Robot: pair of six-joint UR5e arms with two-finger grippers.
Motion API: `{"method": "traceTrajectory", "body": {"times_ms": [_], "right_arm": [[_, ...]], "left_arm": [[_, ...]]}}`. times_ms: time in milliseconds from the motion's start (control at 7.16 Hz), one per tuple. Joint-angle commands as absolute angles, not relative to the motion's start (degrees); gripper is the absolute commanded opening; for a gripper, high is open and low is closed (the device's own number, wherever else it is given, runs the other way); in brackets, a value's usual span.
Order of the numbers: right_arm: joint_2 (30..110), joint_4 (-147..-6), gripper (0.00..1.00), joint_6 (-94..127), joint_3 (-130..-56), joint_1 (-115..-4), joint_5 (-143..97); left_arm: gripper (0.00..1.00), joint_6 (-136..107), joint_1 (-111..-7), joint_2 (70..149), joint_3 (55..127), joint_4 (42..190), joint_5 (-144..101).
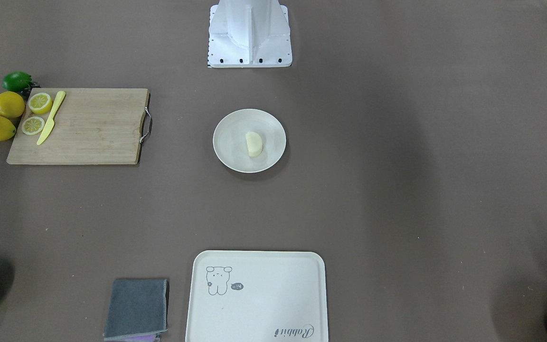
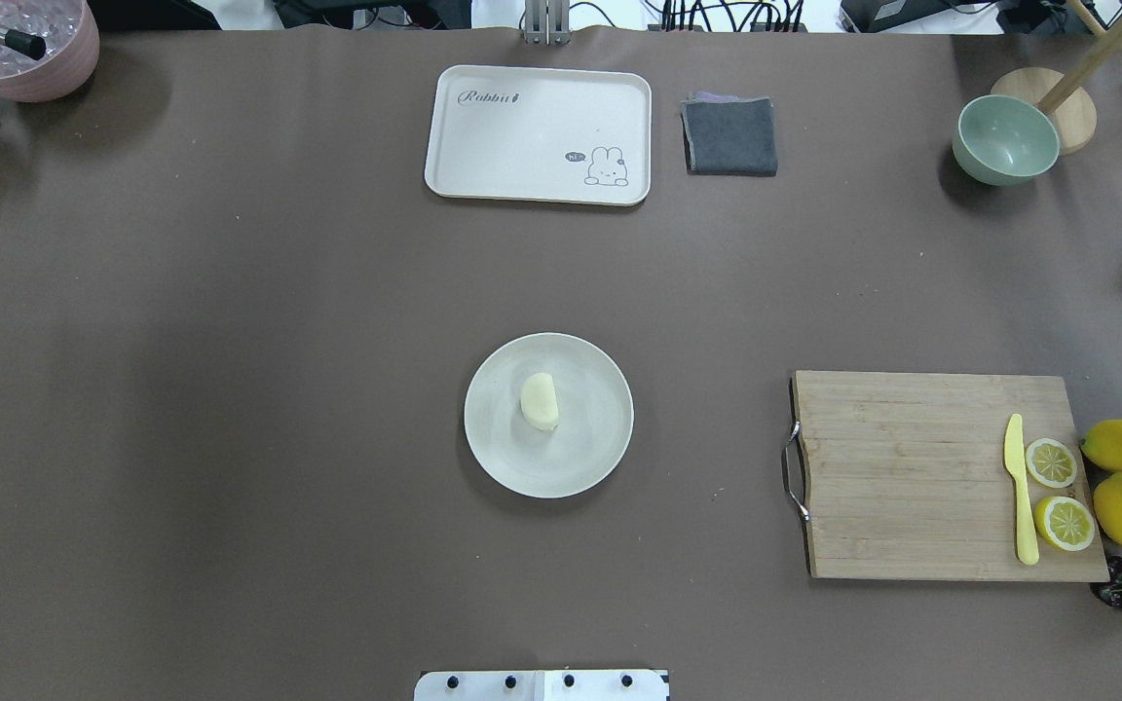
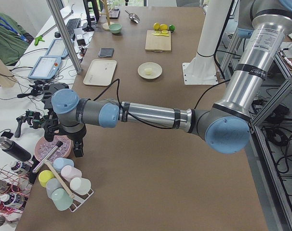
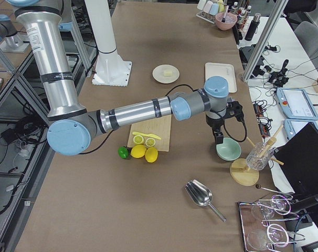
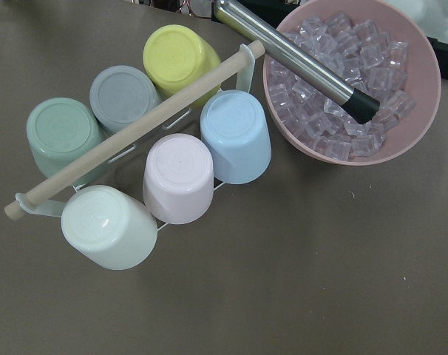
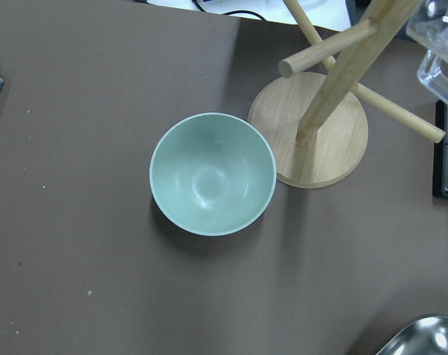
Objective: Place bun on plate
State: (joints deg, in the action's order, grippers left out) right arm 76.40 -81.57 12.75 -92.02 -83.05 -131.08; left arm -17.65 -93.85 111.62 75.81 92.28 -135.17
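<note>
Upper left, overhead view: a round pink bowl of clear ice cubes (image 2: 59, 63) with a dark-tipped metal tool resting in it.
Left gripper (image 3: 78, 148): in the left side view it hangs at lower left, over that bowl and a wire rack of pastel cups (image 5: 157, 148). We cannot tell how far its claw is open, but it holds nothing.
Top middle: a rectangular cream tray with a rabbit print (image 2: 522, 136), and a folded grey cloth (image 2: 730, 136) just beside it.
Centre: a round off-white plate (image 2: 590, 458). The small pale cream bun (image 2: 540, 401) lies on it, a little left of the plate's middle and inside the rim.
Right: a wooden cutting board (image 2: 912, 477) carrying a yellow plastic knife (image 2: 1019, 487) and two lemon slices.
Upper right: a pale green bowl (image 2: 1006, 139) beside a wooden stand.
Right gripper (image 4: 218, 137): it hangs over the green bowl. We cannot tell its opening, but it is empty.
Progress: we judge the placing done.
Risk: the bun is rounded and loose, so an arm sweeping low across the centre could knock the plate and roll it off. A careless descent could also topple the cups or tip the green bowl.
</note>
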Motion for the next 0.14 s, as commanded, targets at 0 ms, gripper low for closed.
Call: {"method": "traceTrajectory", "body": {"times_ms": [0], "right_arm": [[76.38, -81.39, 1.0, 12.74, -91.76, -83.06, -130.87]], "left_arm": [[0.98, -17.67, -93.78, 111.62, 75.85, 92.2, -135.18]]}}
